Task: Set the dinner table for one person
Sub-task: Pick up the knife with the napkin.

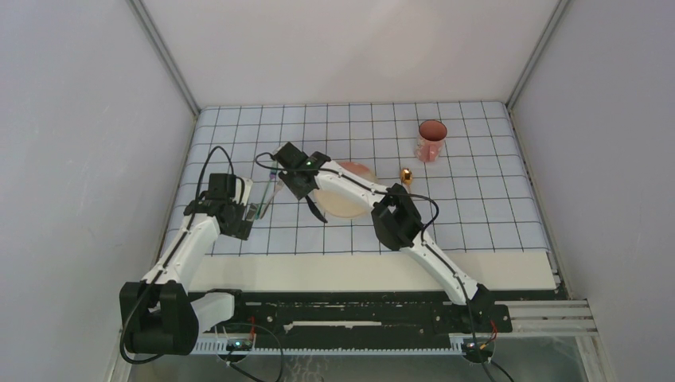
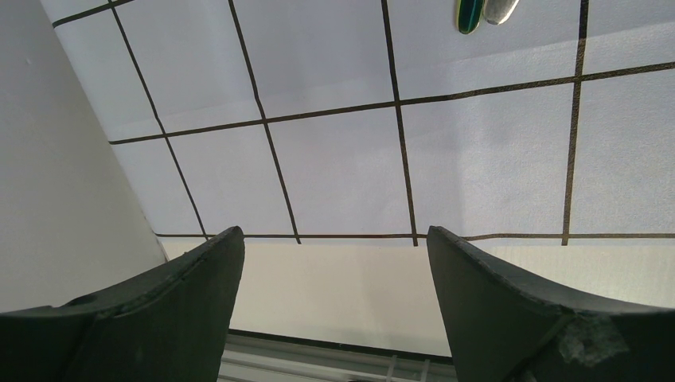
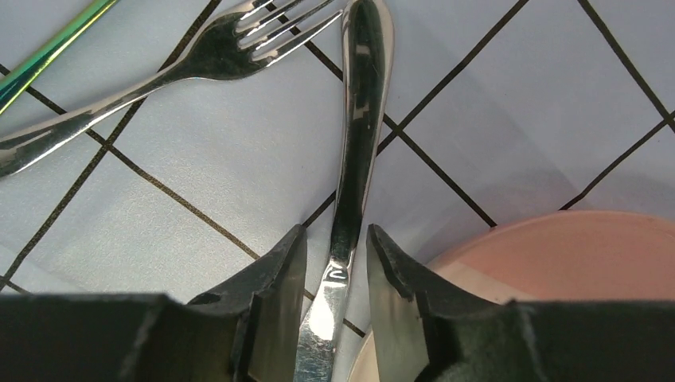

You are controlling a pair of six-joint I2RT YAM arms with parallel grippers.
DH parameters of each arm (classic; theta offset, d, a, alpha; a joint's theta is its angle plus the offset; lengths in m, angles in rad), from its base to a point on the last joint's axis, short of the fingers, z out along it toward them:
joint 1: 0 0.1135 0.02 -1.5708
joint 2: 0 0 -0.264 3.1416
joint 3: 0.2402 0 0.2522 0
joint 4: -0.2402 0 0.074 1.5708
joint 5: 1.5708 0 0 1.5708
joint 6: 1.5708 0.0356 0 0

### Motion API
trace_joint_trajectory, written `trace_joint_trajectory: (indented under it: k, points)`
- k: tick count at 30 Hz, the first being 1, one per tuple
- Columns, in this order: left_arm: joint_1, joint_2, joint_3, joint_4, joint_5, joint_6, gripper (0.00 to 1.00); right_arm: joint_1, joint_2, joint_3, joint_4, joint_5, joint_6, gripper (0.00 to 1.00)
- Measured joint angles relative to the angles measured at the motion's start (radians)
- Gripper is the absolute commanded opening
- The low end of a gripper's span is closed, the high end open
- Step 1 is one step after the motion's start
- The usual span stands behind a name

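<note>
The right gripper (image 3: 336,239) is parted around a utensil (image 3: 358,143), unclamped, beside the plate (image 3: 573,255). The left gripper (image 2: 334,235) is spread wide above the table (image 2: 334,294), bared beyond the cloth (image 2: 334,175).

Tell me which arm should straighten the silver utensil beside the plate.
Right. The right claw straddles the silver utensil beside the pink plate, jaws slightly apart. The left claw hangs open over gridded cloth, off to the side.

Gridded cloth (image 1: 477,207) spread flat; small gold object (image 1: 407,175) on it.
</note>
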Motion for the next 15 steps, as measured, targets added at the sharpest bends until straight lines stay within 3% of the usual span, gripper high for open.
trace_joint_trajectory:
  k: [8,12,15]
  points:
    - [0.0,-0.002,0.0,-0.003,0.0,0.0,0.9,-0.014,0.0,0.0,-0.003,-0.05,0.014,0.38]
    - [0.0,-0.01,0.0,-0.008,-0.001,0.0,0.9,-0.031,0.0,-0.002,-0.005,-0.085,0.03,0.16]
    - [0.0,-0.014,0.0,-0.011,-0.003,0.0,0.9,-0.04,0.0,-0.002,-0.006,-0.104,0.039,0.07]
